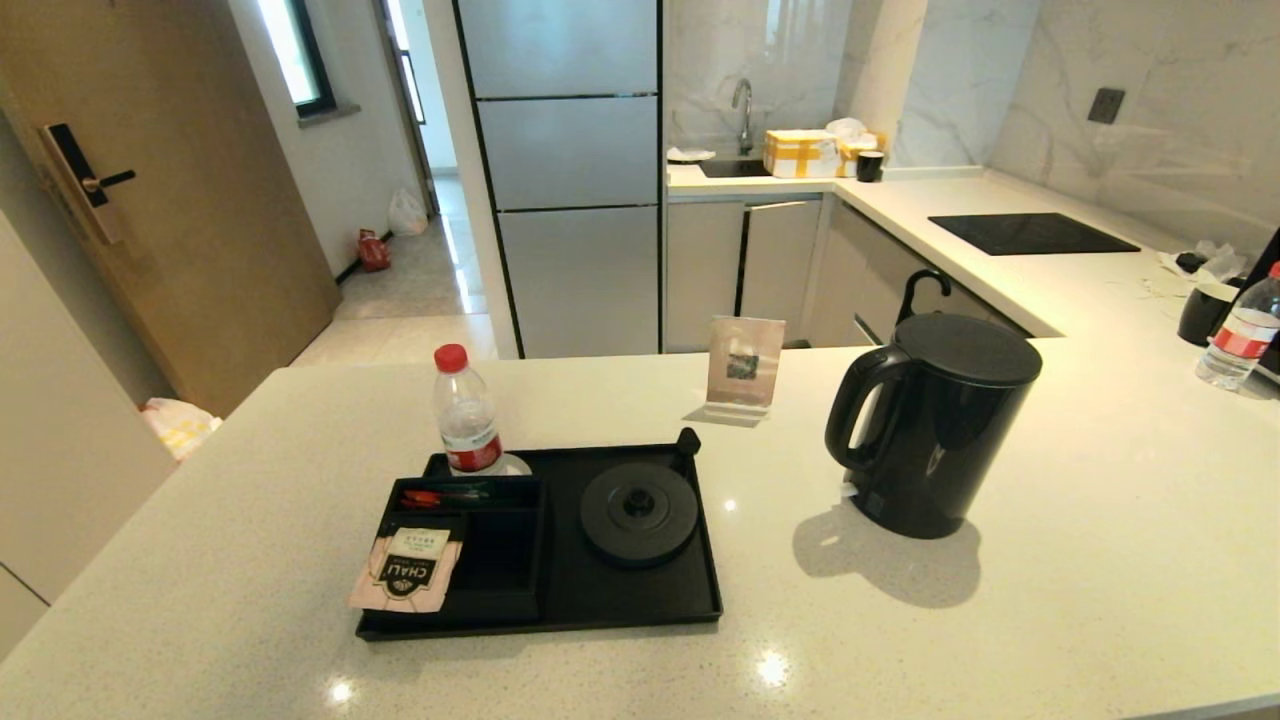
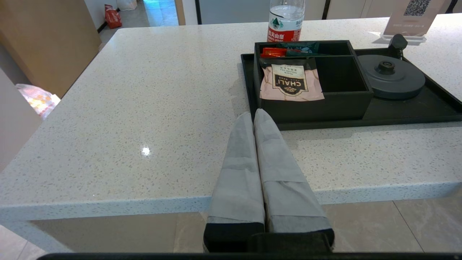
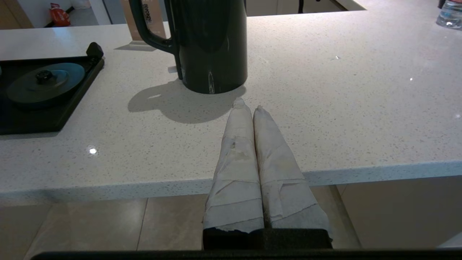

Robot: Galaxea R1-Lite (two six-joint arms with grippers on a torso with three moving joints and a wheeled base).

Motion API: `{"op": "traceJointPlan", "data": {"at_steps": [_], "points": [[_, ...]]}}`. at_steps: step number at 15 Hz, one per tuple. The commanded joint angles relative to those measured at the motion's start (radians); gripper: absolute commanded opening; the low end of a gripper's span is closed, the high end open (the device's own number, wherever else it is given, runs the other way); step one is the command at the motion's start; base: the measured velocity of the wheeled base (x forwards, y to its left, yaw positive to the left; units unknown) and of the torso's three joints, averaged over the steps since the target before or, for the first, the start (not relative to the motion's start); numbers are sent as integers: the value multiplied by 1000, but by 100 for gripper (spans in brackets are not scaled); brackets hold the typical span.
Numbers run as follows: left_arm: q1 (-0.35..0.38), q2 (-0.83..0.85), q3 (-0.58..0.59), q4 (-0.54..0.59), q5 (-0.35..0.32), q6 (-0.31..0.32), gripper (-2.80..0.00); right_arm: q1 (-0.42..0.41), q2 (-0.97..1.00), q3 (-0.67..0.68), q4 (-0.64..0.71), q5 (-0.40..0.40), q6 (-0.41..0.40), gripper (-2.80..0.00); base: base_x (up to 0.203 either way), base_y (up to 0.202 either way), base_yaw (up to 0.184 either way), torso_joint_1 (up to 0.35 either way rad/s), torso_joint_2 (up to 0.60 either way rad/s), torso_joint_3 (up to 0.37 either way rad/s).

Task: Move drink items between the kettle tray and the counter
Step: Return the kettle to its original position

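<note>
"CHALI" badge on the pink tea sachet (image 2: 291, 83), QR code on the card stand (image 2: 415, 14), Chinese brand characters on the water bottle (image 2: 285, 21) label

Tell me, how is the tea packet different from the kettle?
The tea sachet is flat and pale pink; the kettle is tall, round and black. The sachet lies on the tray's box section; the kettle stands upright on the counter, off its base disc. Neither is held.
</note>
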Motion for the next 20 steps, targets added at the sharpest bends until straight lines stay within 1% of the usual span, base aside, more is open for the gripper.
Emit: {"op": "traceJointPlan", "data": {"at_steps": [1,5,6,7,8,9,10,12,13,15,17,18,20], "points": [[0,2,0,0,1,0,-280,0,2,-5,16,0,1,-280,0,0,0,0,0,0],[0,2,0,0,1,0,-280,0,13,-18,25,5,4,-280,0,0,0,0,0,0],[0,2,0,0,1,0,-280,0,54,-70,40,16,10,-280,0,0,0,0,0,0],[0,2,0,0,1,0,-280,1,114,-159,63,37,16,-280,0,0,0,0,0,0],[0,2,0,0,1,0,-280,0,202,-281,105,68,22,-280,0,0,0,0,0,0],[0,2,0,0,1,0,-280,0,305,-388,176,98,33,-280,0,0,0,0,0,0],[0,2,0,0,1,0,-280,1,403,-466,242,138,51,-280,0,0,0,0,0,0],[0,2,0,0,1,0,-280,1,547,-545,326,232,99,-280,0,0,0,0,0,0],[0,2,0,0,1,0,-280,4,637,-548,302,266,125,-280,0,0,0,0,0,0],[0,2,0,0,1,0,-280,18,807,-528,198,307,159,-280,0,0,0,0,0,0],[0,2,0,0,1,0,-280,65,984,-508,70,324,185,-280,0,0,0,0,0,0],[0,2,0,0,1,0,-280,97,1063,-506,29,331,197,-280,0,0,0,0,0,0],[0,2,0,0,1,0,-280,152,1134,-502,-46,345,222,-280,0,0,0,0,0,0]]}}
